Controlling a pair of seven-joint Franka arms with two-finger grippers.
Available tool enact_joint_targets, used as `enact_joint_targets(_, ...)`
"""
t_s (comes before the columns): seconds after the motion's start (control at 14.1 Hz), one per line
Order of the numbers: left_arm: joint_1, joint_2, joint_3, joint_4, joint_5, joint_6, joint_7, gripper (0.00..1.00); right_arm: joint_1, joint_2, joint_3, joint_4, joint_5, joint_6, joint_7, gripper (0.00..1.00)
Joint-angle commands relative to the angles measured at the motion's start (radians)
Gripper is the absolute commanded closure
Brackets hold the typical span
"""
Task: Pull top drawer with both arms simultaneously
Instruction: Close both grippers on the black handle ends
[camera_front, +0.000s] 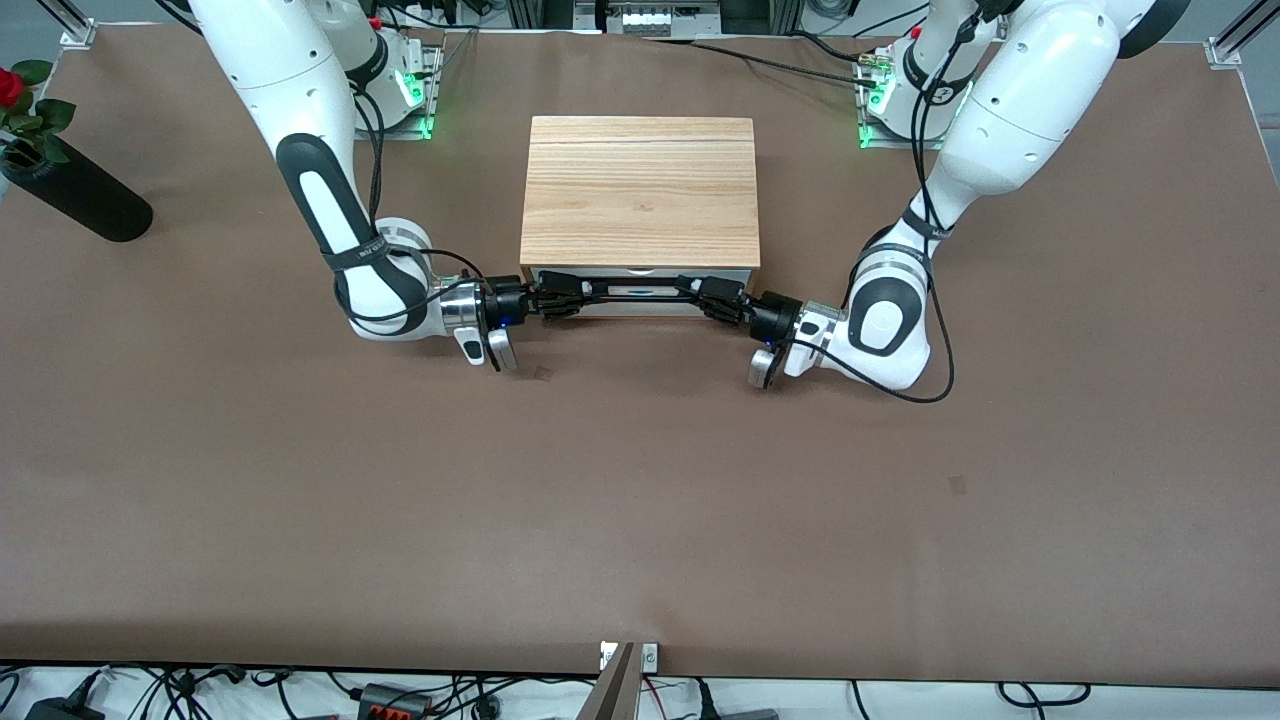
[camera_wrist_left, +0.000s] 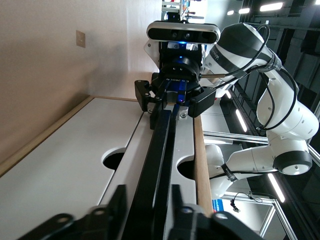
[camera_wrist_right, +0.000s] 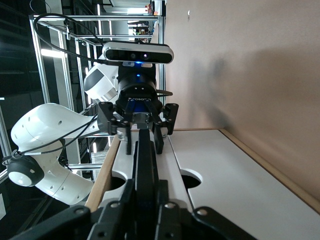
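Note:
The top drawer (camera_front: 650, 307) has a white front and sits under the light-wood cabinet top (camera_front: 640, 190), its front about level with the cabinet's edge. Its black bar handle (camera_front: 640, 291) runs across the front. My right gripper (camera_front: 562, 298) is shut on the handle's end toward the right arm; in the right wrist view (camera_wrist_right: 146, 187) both fingers press on the bar (camera_wrist_right: 145, 160). My left gripper (camera_front: 712, 297) is at the handle's other end. In the left wrist view (camera_wrist_left: 146, 192) its fingers straddle the bar (camera_wrist_left: 157, 150) with a gap showing on one side.
A black vase (camera_front: 75, 195) with a red rose lies at the right arm's end of the table. A plain white lower panel (camera_wrist_left: 65, 170) lies below the top drawer. Cables and a post (camera_front: 615, 685) line the table's edge nearest the camera.

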Motion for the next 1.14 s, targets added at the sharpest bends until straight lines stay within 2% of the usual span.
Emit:
enact_joint_targets(0.0,-0.003,-0.035,-0.002,-0.044,-0.033,0.015,0.031,0.71,-0.003,0.001,0.000,-0.012,0.015,0.000,-0.015,0.90)
enact_joint_targets(0.07,0.000,-0.035,-0.002,-0.044,-0.033,0.015,0.031,0.77,-0.003,0.001,0.000,-0.012,0.015,0.000,-0.015,0.91)
enact_joint_targets(0.28,0.004,-0.033,-0.002,-0.039,-0.068,0.013,0.031,0.86,-0.003,0.001,0.000,-0.012,0.015,0.000,-0.017,0.91)
enact_joint_targets(0.85,0.009,-0.023,0.012,0.019,-0.108,0.021,0.022,0.88,-0.008,-0.001,-0.001,0.002,0.015,-0.004,-0.012,0.91)
enact_joint_targets(1.06,0.020,-0.007,0.019,0.071,-0.108,0.032,0.015,0.88,-0.008,0.039,-0.003,0.067,0.016,-0.003,-0.002,0.90)
